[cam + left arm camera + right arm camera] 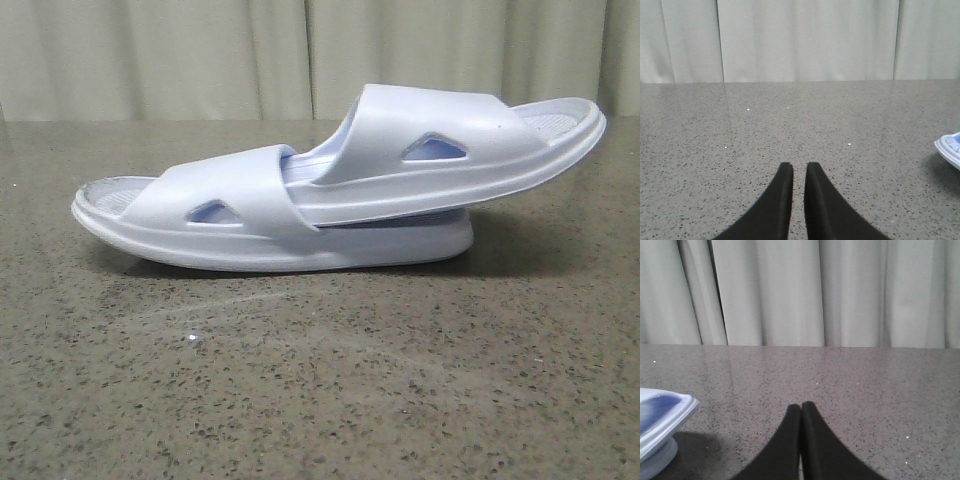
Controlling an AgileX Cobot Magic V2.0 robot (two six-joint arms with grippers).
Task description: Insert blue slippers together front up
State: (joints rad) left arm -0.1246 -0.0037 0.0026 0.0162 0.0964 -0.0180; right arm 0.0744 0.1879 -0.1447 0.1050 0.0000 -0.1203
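Note:
The blue slippers lie nested on the speckled table in the front view. The lower slipper (pixel 230 215) rests flat. The upper slipper (pixel 440 150) is pushed under the lower one's strap and slopes up to the right, its end raised off the table. Neither gripper shows in the front view. An edge of one slipper (pixel 950 150) shows in the left wrist view, well to the side of my left gripper (pixel 799 167), whose jaws stand a narrow slit apart on nothing. My right gripper (pixel 801 406) is shut and empty, away from the slippers' ends (pixel 660 415).
The grey speckled stone table (pixel 320 380) stretches around the slippers. A pale pleated curtain (pixel 300 60) hangs behind its far edge. Both grippers hover low over bare tabletop.

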